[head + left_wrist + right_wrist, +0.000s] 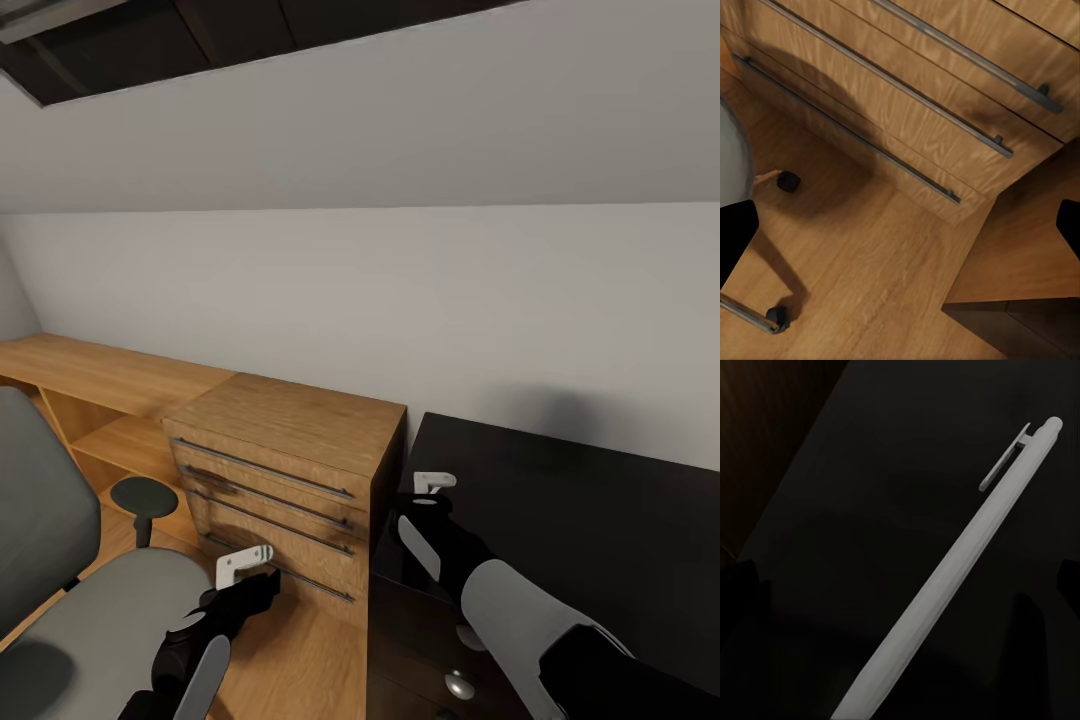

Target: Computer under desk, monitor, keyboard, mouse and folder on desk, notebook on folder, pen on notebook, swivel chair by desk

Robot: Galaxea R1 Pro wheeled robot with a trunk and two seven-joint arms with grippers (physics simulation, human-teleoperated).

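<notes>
The right gripper (434, 484) hangs over the black desk (600, 520) near its left edge, open above the white pen (952, 577), which shows between its fingers against the dark top. The left gripper (243, 564) hovers unclenched and empty between the swivel chair (90, 610) and the wooden drawer unit (290, 450).

A home room under a sloped ceiling: wooden drawer chest (290, 480), low wooden shelving (95, 385), grey swivel chair (70, 590), dark worktop (600, 520), wood floor (870, 262).
</notes>
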